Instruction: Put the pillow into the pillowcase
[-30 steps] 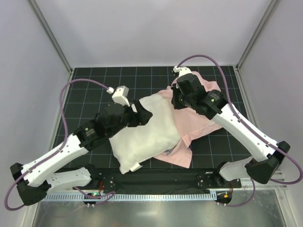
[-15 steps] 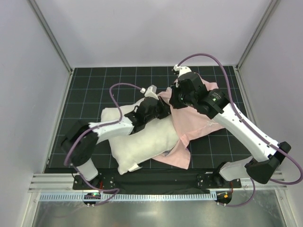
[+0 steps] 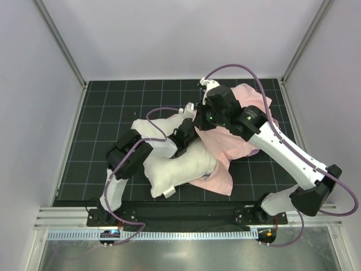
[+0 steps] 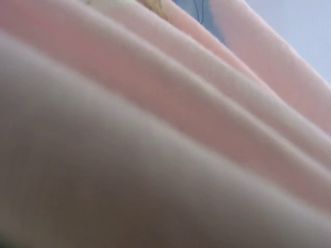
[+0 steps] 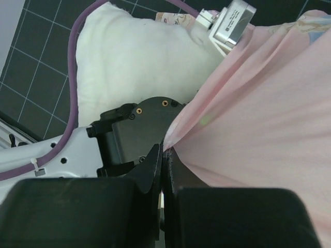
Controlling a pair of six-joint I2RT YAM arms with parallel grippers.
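pink pillowcase (image 3: 225,144) edge pinched in the closed right gripper (image 5: 164,155); left gripper (image 3: 187,133), jaws together, lies across the white pillow (image 3: 175,166), tips under that fabric, hold unseen.

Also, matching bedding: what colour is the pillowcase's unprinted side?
The thin fabric pillowcase shows plain pale pink, clearest in right wrist view.

Top view looks steeply down from the near edge over the whole mat (image 3: 113,101). Left wrist view sits pressed against blurred pillowcase (image 4: 196,103) folds. Right wrist view looks down closely on pillow (image 5: 139,57) and pillowcase, shared with top
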